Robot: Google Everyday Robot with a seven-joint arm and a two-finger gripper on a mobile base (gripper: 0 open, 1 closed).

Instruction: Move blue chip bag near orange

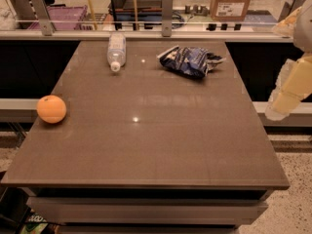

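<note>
The blue chip bag [191, 61], crumpled dark blue foil with white markings, lies at the far right of the brown table [146, 145]. The orange [51, 108] sits at the table's left edge, far from the bag. My gripper [288, 89] shows as a pale cream shape at the right edge of the view. It hangs beyond the table's right side, right of and nearer than the bag, and touches nothing.
A clear plastic bottle [116, 50] lies on its side at the far edge, left of the bag. A glass rail with metal posts [167, 13] runs behind the table. A cardboard box [232, 1] and a purple crate [58, 17] stand beyond it.
</note>
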